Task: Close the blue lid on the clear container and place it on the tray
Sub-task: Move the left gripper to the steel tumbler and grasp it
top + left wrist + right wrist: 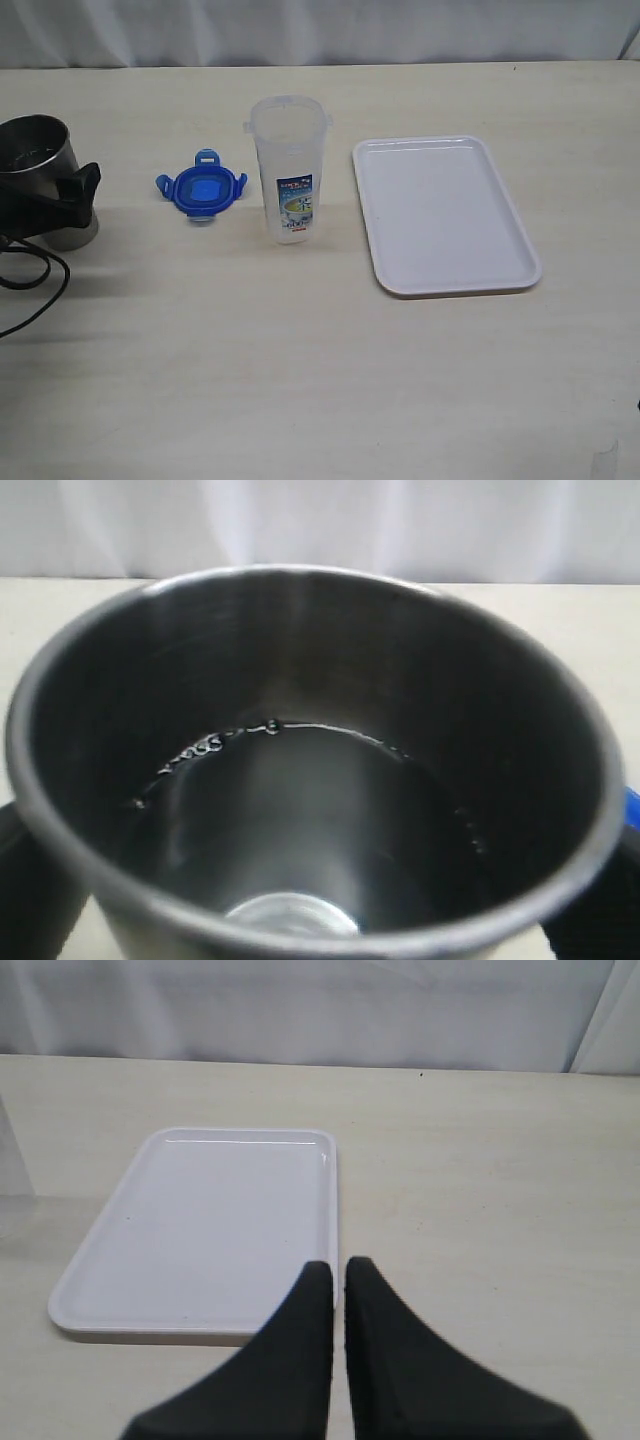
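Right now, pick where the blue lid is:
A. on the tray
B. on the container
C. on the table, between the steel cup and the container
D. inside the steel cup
C: the lid lies flat on the table, with the open container on one side of it and the cup on the other.

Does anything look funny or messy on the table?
Nothing is spilled or broken. The blue lid lies on the table beside the clear container, which stands upright and open. The only odd bit: a steel cup with liquid in it sits between the fingers of the left gripper.
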